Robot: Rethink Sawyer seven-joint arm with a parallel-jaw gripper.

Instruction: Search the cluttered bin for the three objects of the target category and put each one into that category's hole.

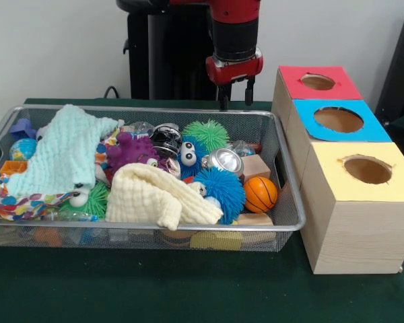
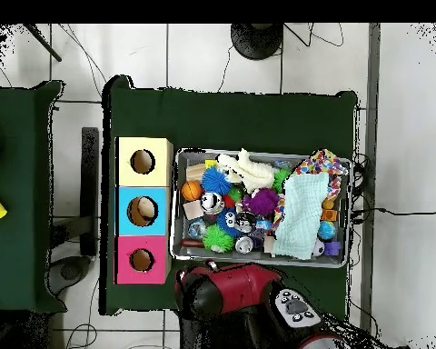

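The wire mesh bin (image 1: 188, 227) sits on the green table, full of toys; it also shows in the overhead view (image 2: 174, 209). One clear crinkled bottle (image 1: 140, 128) lies at the bin's far side behind a purple toy (image 1: 131, 151). A second clear bottle (image 1: 244, 147) lies just right of the silver can (image 1: 223, 161). Something clear (image 1: 73, 215) shows at the near left under the cloths; I cannot tell what it is. My gripper (image 1: 236, 97) hangs open and empty above the bin's far rim, right of centre. In the overhead view the arm (image 2: 231, 289) hides it.
Three wooden boxes with round holes stand right of the bin: red (image 1: 293, 77), blue (image 1: 310, 128), yellow (image 1: 337, 182). In the bin lie a light blue cloth (image 1: 67, 155), a cream cloth (image 1: 155, 195), blue (image 1: 221, 190) and green (image 1: 207, 134) spiky balls, and an orange ball (image 1: 260, 194).
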